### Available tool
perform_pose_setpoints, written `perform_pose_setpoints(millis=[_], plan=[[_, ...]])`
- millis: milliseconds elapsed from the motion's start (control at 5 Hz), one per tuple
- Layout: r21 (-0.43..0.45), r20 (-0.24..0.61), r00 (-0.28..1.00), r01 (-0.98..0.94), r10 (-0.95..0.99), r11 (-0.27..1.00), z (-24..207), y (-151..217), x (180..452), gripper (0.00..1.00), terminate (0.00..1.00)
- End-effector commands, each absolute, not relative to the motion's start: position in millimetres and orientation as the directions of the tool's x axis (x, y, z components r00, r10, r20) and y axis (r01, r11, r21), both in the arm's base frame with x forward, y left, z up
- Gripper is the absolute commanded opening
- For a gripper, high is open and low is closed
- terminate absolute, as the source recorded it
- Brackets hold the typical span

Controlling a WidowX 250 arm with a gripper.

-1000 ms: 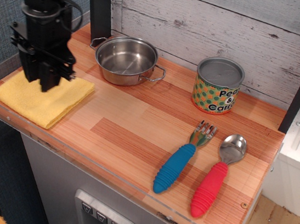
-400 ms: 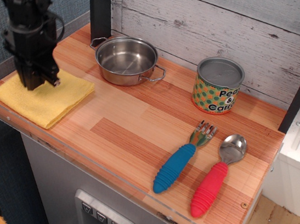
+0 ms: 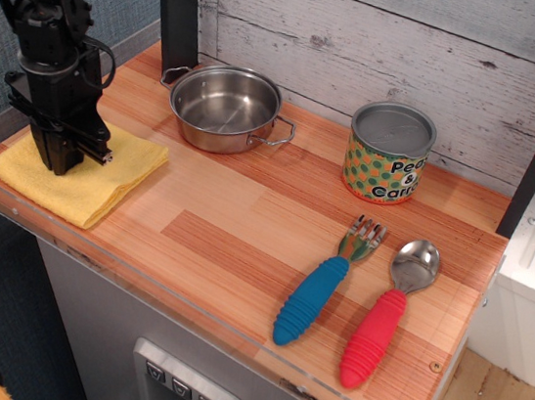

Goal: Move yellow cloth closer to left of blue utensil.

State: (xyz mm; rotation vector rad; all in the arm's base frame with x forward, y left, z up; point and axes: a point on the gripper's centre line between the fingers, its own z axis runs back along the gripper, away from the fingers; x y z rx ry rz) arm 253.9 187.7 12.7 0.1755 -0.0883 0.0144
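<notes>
The yellow cloth (image 3: 78, 175) lies folded at the far left end of the tabletop (image 3: 235, 220), well apart from the blue-handled fork (image 3: 323, 284). The gripper (image 3: 61, 161) is down on the cloth's middle; whether its jaws are closed on the fabric cannot be told. The cloth is judged light, soft and limp: it will sag and may unfold. Pinch a raised fold near the centre, or drag it flat across the tabletop.
</notes>
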Motion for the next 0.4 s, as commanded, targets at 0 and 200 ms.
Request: perform_pose_setpoints(millis=[0, 200], plan=[[0.141, 0.110, 0.994, -0.029, 0.013, 0.990, 21.7, 172.2, 260.8, 0.00, 0.00], [0.119, 0.104, 0.994, -0.030, 0.017, 0.992, 21.8, 161.0, 261.5, 0.00, 0.00]])
